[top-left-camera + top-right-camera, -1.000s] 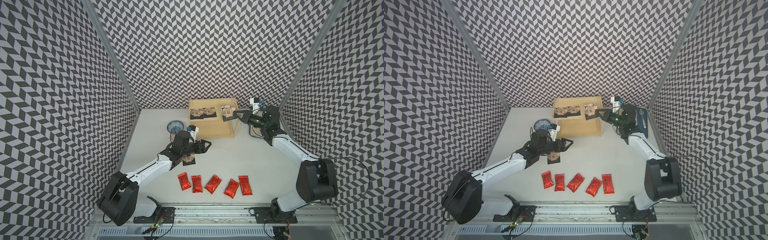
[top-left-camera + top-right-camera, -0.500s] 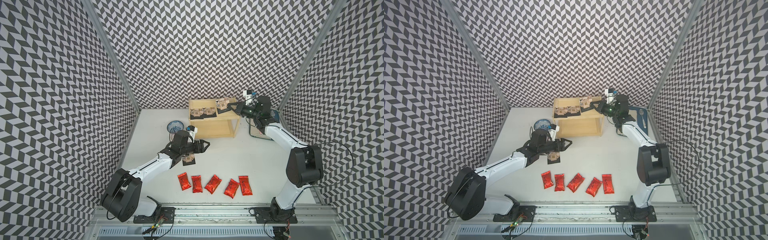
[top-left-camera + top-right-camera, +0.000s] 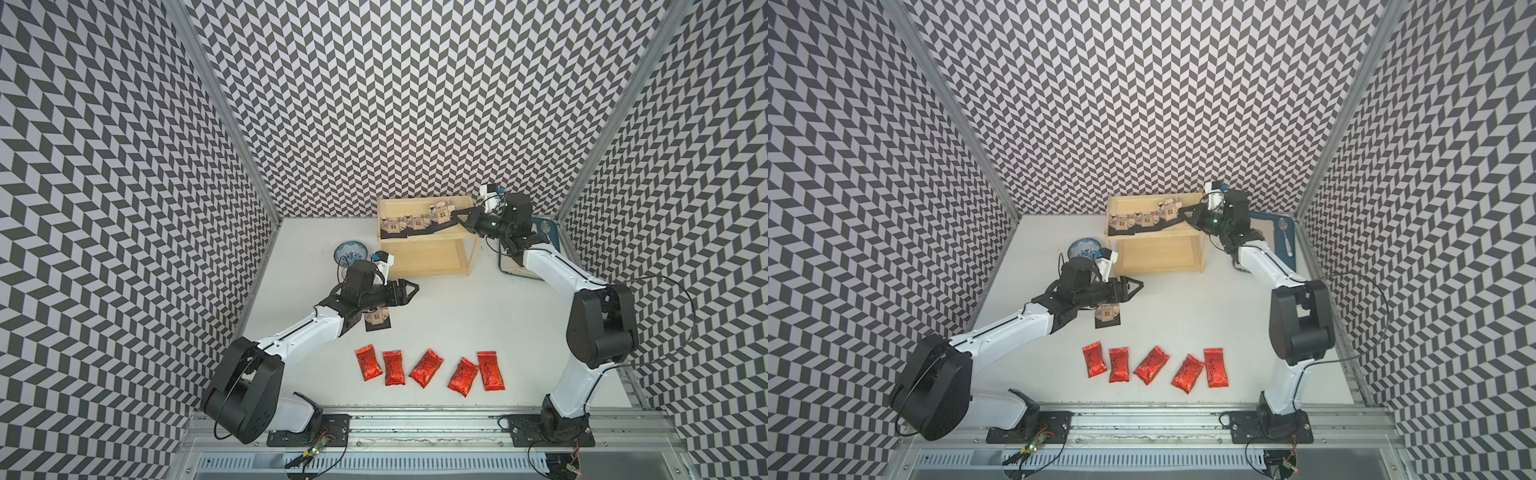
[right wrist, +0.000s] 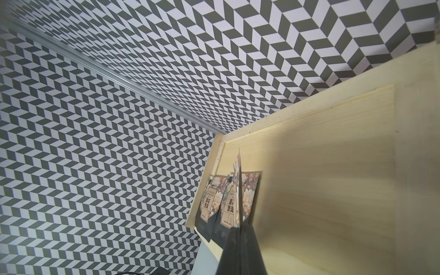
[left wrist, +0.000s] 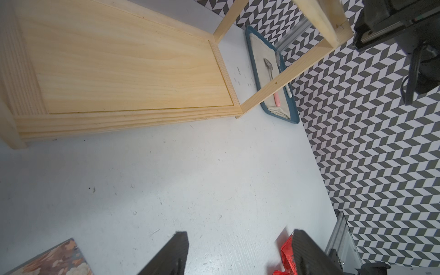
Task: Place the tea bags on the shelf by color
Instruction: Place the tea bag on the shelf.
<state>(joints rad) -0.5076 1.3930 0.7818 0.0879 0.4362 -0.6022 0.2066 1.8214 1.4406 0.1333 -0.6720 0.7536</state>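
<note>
– Tea bags (image 3: 424,368): where are they found?
– Two black bags (image 3: 392,224) are laid on the shelf (image 3: 419,272) top, upper centre; a third bag (image 3: 440,212) is pinched by the right claw (image 3: 455,217). Red bags (image 3: 394,368) are seen lower centre. The left claw (image 3: 411,289) is held open, empty.

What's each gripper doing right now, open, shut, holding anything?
Left gripper: open, holding nothing.
Right gripper: shut on a black tea bag.
</note>
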